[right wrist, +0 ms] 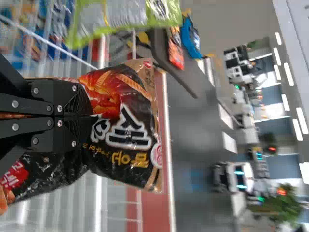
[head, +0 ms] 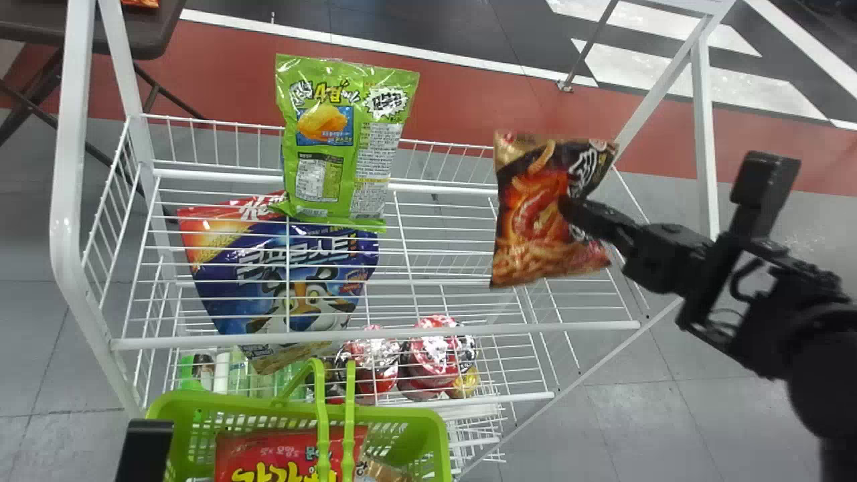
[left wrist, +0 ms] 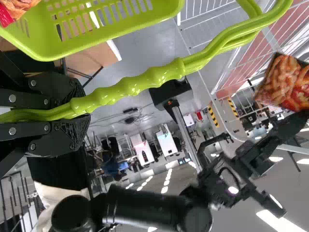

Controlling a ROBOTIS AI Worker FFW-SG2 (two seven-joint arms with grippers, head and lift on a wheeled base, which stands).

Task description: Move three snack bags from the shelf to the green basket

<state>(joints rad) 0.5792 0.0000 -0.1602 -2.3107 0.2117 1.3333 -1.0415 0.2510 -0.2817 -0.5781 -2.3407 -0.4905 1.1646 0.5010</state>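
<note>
Right gripper [right wrist: 91, 116] pinches the dark snack bag [head: 525, 221], seemingly above the shelf's [head: 535, 328] far right corner; a hasty swing could shake it loose! Left gripper [left wrist: 86, 110] clasps the basket handle [left wrist: 130, 90].

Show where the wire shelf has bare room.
Between the green bag and the black bag in the right hand, the wire shelf looks bare. Crowding is on the left, around the green bag and blue bag.

The dark snack bag [head: 525, 227] is glossy, creased film; green basket [left wrist: 111, 31], smooth plastic; shelf [head: 469, 331], probably painted metal.
</note>
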